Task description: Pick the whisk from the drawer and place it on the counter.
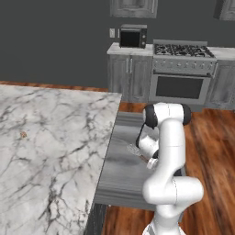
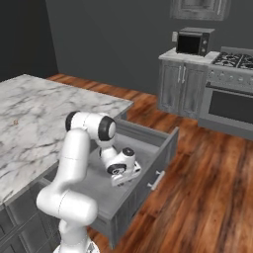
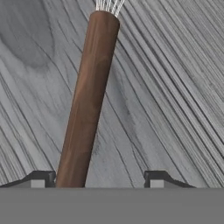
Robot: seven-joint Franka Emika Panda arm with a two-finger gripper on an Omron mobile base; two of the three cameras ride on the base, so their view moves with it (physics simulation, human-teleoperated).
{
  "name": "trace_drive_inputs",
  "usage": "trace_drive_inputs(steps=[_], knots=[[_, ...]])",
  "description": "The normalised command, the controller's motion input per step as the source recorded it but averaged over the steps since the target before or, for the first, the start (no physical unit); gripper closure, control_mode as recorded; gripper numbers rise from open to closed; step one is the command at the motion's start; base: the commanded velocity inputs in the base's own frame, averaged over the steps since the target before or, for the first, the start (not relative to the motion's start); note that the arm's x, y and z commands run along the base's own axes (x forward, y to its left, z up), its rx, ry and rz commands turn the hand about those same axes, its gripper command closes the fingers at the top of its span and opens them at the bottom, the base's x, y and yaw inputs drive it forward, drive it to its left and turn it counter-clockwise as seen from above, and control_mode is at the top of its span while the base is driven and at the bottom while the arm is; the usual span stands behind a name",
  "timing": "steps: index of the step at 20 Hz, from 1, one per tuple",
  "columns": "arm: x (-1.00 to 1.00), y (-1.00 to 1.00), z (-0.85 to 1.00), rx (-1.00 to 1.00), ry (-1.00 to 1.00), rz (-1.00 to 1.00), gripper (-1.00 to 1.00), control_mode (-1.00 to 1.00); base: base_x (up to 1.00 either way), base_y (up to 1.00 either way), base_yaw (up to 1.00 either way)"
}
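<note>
From the left base view, we see the whisk (image 1: 138,153) lying in the open drawer (image 1: 120,175), its handle mostly hidden behind the arm. From the right, the hand (image 2: 123,173) covers it above the drawer beside the counter (image 2: 44,123). In the hand view, its reddish-brown handle stands between spread fingertips (image 3: 40,178), wires cut off.

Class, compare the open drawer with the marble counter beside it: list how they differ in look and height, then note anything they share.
The drawer is grey wood-grain; the counter is white marble with grey veins. The drawer sits lower, pulled out below the counter's edge. The drawer holds the whisk, lying flat with the gripper low over its handle; the counter bears a small brownish spot. Both are flat, level surfaces.
</note>
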Motion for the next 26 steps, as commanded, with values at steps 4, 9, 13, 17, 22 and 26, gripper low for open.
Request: trace_drive_inputs(steps=[4, 9, 13, 17, 22, 26], knots=[[0.21, 0.52, -0.28, -0.11, 0.04, -0.03, 1.0, -1.0, 0.0, 0.0, 0.0], [-0.01, 0.5, -0.06, -0.1, -0.08, -0.12, 1.0, -1.0, 0.0, 0.0, 0.0], [-0.06, 0.06, 0.07, -0.07, -0.08, -0.09, 1.0, -1.0, 0.0, 0.0, 0.0], [-0.12, -0.06, 0.29, -0.03, -0.12, -0.04, 1.0, -1.0, 0.0, 0.0, 0.0], [-0.29, -0.08, 0.96, 0.0, -0.18, -0.02, 1.0, -1.0, 0.0, 0.0, 0.0], [-0.01, 0.0, 1.0, 0.01, -0.2, 0.0, 1.0, -1.0, 0.0, 0.0, 0.0]])
